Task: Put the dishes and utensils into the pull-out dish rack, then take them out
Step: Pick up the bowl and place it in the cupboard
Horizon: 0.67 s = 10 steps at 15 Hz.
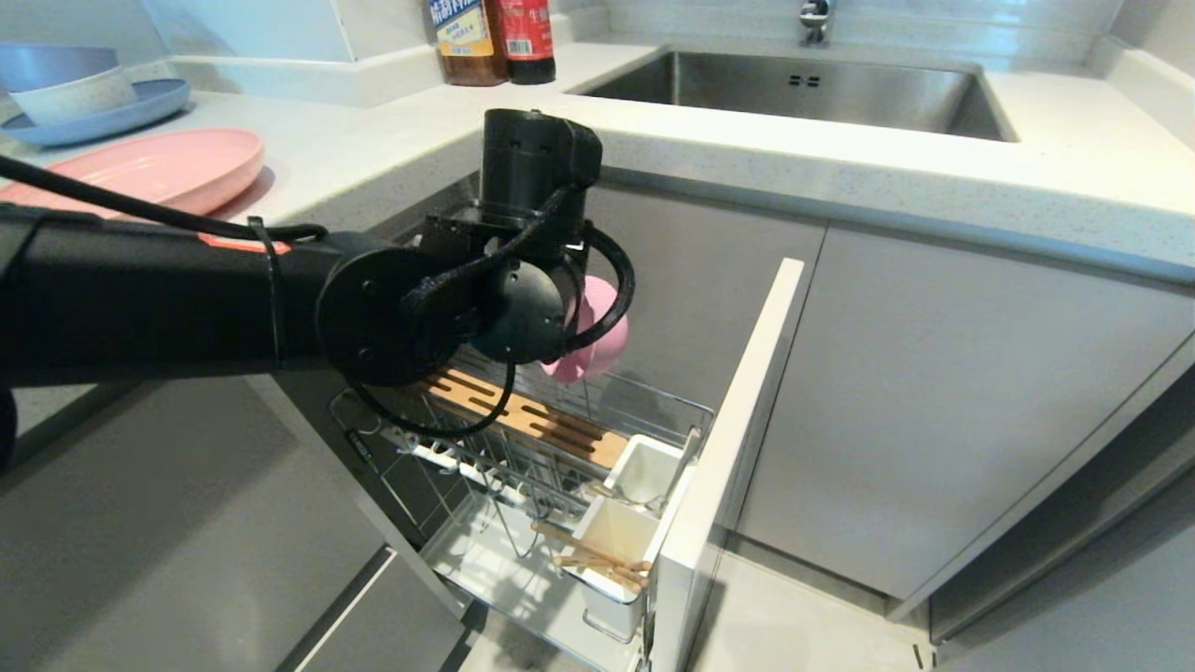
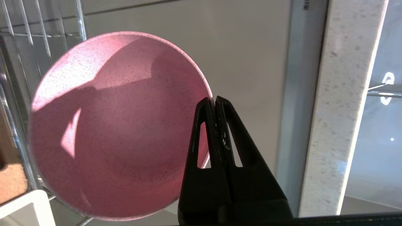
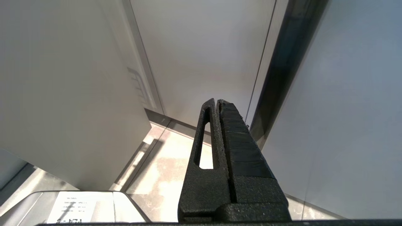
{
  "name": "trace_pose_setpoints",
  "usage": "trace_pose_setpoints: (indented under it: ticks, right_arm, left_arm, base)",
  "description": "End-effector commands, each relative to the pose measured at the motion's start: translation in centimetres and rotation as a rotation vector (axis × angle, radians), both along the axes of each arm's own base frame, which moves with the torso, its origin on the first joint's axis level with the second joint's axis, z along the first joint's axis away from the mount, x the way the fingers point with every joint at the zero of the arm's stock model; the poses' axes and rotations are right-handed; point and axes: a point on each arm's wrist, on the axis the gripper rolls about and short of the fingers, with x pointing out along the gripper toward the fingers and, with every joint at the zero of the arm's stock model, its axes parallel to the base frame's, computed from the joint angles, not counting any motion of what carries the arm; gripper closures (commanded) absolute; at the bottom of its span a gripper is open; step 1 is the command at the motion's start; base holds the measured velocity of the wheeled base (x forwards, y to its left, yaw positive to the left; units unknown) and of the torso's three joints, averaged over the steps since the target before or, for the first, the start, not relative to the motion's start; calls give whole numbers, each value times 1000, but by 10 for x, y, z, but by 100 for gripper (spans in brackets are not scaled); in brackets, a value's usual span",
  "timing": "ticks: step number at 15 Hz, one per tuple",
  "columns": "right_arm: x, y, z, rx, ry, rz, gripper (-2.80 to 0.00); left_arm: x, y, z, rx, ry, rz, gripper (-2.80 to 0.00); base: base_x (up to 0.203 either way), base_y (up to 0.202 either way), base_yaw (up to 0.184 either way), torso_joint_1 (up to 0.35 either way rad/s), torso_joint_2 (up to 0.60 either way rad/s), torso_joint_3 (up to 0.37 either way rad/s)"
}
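Trouble, if it came, would most likely come from the thinness of the grip: the left hand (image 2: 214, 99) had its fingers pinched together on only the rim of the pink bowl (image 2: 119, 125), so the bowl hung out to one side, and a sharp wrist turn or a knock against the chrome wires of the pull-out dish rack (image 1: 653, 397) could have twisted it loose to fall among them. A misjudged swing might also have caught the worktop (image 1: 840, 177) edge overhanging the open cabinet. In the head view the left arm reached across from the left, its wrist bent so that the hand pointed toward the cabinet opening, holding the bowl on its side in the air above the rear of the rack, over the slotted wooden strip (image 1: 541, 415) and touching nothing else. The chopsticks (image 1: 597, 558) lay in the front white utensil cup (image 1: 611, 532), while the pink plate (image 1: 159, 168) sat on the worktop at the far left. The right hand (image 3: 216, 102) hung parked beside a cabinet front, fingers together and holding nothing.
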Motion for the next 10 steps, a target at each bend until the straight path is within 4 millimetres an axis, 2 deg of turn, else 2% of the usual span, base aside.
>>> trace_pose_setpoints:
  ticks: [1,5,10]
  right_arm:
    - [0,0,0,0,2,1,0]
    - [0,0,0,0,2,1,0]
    - [0,0,0,0,1,1,0]
  left_arm:
    - [-1,4,3,5,-9,6,0]
    - [4,-2,-8,71,3,18,0]
    - [3,2,-1,71,-11,22,0]
  base:
    - [0,0,0,0,0,0]
    - [0,0,0,0,0,0]
    - [0,0,0,0,0,0]
